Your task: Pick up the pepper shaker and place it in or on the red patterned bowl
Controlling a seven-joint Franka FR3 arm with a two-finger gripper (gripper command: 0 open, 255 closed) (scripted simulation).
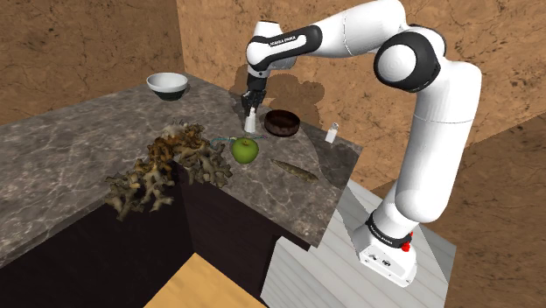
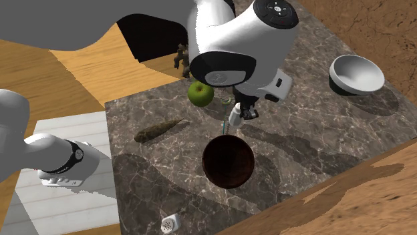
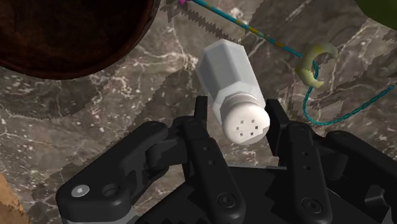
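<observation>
While gripper (image 3: 240, 118) clasps white shaker (image 3: 226, 73) | wrist: cap holes (image 3: 248, 125) visible | second exterior: dark bowl (image 2: 228, 160) just beside

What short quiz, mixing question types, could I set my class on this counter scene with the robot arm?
1. True or false: the end effector is shut on the white shaker.
2. Multiple choice: which bowl is nearer that shaker? A. the dark brown bowl; B. the white bowl.
3. Short answer: what colour is the apple?

Key: 1 true; 2 A; 3 green.
</observation>
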